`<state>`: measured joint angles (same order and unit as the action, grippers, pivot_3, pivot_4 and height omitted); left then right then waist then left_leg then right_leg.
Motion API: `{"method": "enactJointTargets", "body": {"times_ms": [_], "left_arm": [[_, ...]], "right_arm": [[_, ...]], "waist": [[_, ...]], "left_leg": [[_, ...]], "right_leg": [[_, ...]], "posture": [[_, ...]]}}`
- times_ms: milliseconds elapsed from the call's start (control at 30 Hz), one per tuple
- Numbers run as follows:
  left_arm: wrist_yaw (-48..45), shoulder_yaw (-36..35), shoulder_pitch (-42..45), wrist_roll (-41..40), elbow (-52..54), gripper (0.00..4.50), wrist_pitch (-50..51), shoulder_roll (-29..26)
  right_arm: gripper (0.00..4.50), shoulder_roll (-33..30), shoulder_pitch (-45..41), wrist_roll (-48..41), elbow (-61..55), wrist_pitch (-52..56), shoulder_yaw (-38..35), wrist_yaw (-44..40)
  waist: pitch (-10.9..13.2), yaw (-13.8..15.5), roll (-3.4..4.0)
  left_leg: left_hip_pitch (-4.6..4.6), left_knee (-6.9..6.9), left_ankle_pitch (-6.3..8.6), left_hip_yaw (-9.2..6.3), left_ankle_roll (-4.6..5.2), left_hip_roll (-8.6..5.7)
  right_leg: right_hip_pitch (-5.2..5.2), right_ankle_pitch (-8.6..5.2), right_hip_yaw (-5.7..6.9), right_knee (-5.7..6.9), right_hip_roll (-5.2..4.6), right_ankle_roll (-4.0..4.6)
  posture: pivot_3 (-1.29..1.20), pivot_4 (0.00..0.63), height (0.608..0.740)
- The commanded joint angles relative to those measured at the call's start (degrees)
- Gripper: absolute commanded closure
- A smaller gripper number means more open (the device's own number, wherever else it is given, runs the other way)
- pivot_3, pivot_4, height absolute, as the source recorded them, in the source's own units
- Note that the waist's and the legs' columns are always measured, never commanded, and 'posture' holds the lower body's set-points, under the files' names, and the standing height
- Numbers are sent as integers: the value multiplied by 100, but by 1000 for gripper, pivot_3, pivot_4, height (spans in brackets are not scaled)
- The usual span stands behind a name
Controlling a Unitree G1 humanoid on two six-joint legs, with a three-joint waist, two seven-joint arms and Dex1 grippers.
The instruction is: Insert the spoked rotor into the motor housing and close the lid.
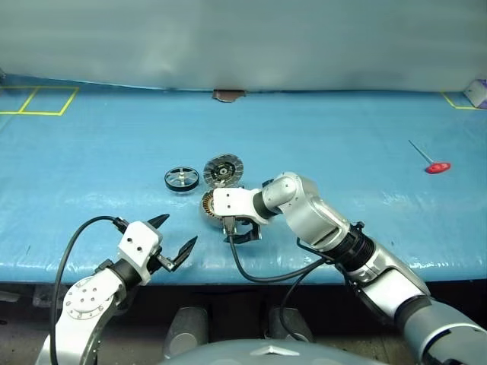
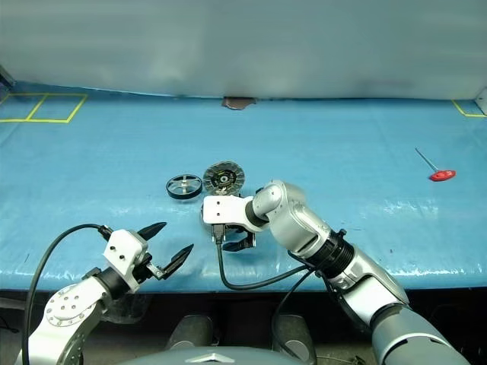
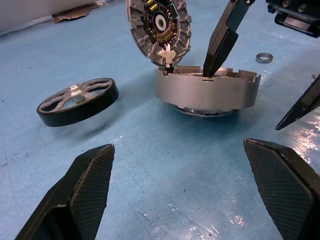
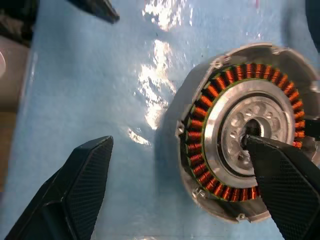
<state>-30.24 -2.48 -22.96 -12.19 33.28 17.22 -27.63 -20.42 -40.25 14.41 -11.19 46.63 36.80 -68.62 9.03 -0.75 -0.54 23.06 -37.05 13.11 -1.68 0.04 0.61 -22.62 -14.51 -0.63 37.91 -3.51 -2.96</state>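
The motor housing [image 4: 240, 145], a metal ring of copper windings around a silver centre, lies on the blue table [image 1: 114, 152]. The grey lid [image 3: 159, 30] stands tilted against the housing's far rim, joined to it by short wires. Left of the housing lies the black-rimmed spoked rotor [image 1: 182, 179], flat on the table. My right gripper [image 1: 242, 230] points down over the housing, open. One of its fingers [image 4: 280, 180] is over the housing's centre and the other is out over the bare table. My left gripper [image 1: 180, 230] is open and empty, near the table's front edge, short of the rotor.
A small silver ring [image 3: 264, 57] lies on the table to the right of the housing. A red-handled tool [image 1: 437, 167] lies far right. Yellow tape lines [image 1: 46, 103] mark the back left corner. The table's front edge [image 1: 228, 281] runs just below both grippers.
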Motion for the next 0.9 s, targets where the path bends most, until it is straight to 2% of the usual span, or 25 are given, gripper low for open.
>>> {"method": "enactJointTargets", "body": {"times_ms": [33,233,400,467,567,667,900], "left_arm": [[-78,31,81,-66,75,0,28,-46],[-135,101,290,-75,63,0,128,-59],[-137,102,321,-75,135,0,159,-60],[-128,102,311,-71,168,0,176,-64],[-123,75,270,-107,243,0,221,-67],[-157,73,274,-144,276,0,332,-114],[-265,162,551,-163,231,0,501,-187]], "right_arm": [[16,-69,-207,-364,-820,422,-629,132],[16,52,-218,-666,-1510,1104,-1525,955],[16,-293,850,-740,-2108,1018,-2445,1789],[16,-132,1352,-784,-2283,985,-2831,2253],[16,955,2502,-649,-2495,1167,-3513,3565],[16,1627,3297,-590,-2517,800,-3609,4393],[16,1776,3953,-551,-1807,-542,-3087,5190]], "waist": [[0,-4,0],[1,-26,-1],[-5,30,-11],[-4,12,-8],[-5,-27,-9],[2,-45,2],[3,-93,3]], "left_leg": [[4,0,0,0,0,-1],[14,4,0,0,0,0],[51,-1,3,-11,5,-8],[64,0,7,-5,11,-10],[63,6,8,-1,9,-2],[60,14,7,-2,7,6],[42,-7,-3,18,6,13]], "right_leg": [[-4,0,1,0,0,0],[-11,0,3,1,3,0],[-20,17,9,-12,1,-30],[-19,19,2,-16,-2,-34],[-26,20,1,-10,6,-35],[-31,14,2,-1,15,-28],[-33,-13,-5,-5,8,-41]], "posture": [[0,150,740],[0,150,740],[0,150,740],[0,150,740],[0,150,740],[0,150,740],[0,150,740]]}}
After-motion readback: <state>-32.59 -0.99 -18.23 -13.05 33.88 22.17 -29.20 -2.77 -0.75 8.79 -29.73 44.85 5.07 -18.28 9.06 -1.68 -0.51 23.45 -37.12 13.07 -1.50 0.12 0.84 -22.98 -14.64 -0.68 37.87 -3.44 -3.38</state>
